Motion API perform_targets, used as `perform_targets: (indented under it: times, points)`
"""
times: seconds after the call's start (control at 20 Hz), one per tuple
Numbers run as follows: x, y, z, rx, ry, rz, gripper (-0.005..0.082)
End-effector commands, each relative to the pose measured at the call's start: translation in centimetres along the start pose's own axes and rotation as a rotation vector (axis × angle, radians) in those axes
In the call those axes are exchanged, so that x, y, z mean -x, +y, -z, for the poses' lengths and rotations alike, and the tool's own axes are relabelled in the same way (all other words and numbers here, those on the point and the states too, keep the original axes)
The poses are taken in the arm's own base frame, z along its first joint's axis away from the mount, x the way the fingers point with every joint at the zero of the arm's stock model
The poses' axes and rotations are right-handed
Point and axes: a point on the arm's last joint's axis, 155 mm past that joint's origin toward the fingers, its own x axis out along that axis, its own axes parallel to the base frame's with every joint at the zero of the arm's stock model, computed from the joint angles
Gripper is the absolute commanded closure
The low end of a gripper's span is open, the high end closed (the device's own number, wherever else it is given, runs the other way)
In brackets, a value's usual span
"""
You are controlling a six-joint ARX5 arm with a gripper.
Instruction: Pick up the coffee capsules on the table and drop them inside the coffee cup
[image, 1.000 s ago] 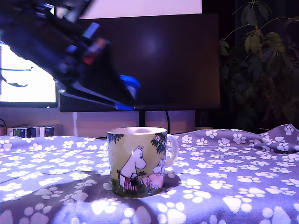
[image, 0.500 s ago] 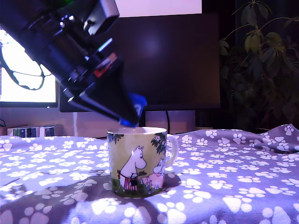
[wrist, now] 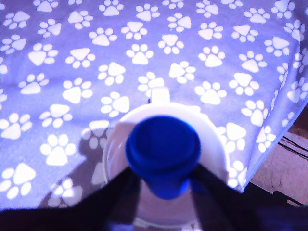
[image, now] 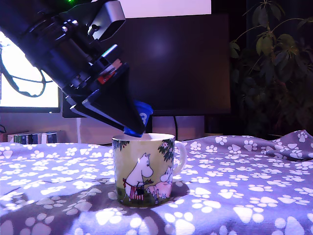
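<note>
A blue coffee capsule (image: 143, 113) with a flared round rim is between my gripper's (image: 136, 125) dark fingers, just above the rim of the coffee cup (image: 144, 169). The cup is yellow-green with white cartoon figures and a white handle on the exterior view's right. It stands upright on the paw-print cloth of the table (image: 244, 196). In the wrist view the capsule (wrist: 162, 149) hangs over the cup's white inside (wrist: 211, 144), and the gripper (wrist: 163, 185) is partly open around it. What lies in the cup is hidden. No other capsules show on the cloth.
A dark monitor (image: 186, 63) stands behind the cup, with a bright screen (image: 24, 83) at the exterior view's left and a leafy plant (image: 274, 63) at its right. The cloth bunches up at the far right (image: 293, 142). The table edge (wrist: 269, 159) runs close to the cup in the wrist view.
The arm has swung down and toward the exterior view's right, carrying the blue capsule to just above the cup's rim. The cup has not moved.
</note>
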Motion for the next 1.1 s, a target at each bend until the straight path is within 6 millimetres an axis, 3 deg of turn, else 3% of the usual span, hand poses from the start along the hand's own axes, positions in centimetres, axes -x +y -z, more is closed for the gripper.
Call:
perform_targets:
  times: [0.0, 0.4, 0.55, 0.7, 1.05]
  points:
    - [-0.4, -0.1, 0.0, -0.007, -0.004, 0.004, 0.021]
    - [-0.4, -0.1, -0.1, -0.001, -0.005, 0.005, 0.0227]
    - [-0.2, -0.1, -0.3, -0.002, -0.012, 0.004, 0.042]
    - [0.0, 0.1, -0.7, -0.004, -0.029, -0.001, 0.0774]
    - [1.4, 1.6, -2.6, 0.033, -0.109, -0.041, 0.0788]
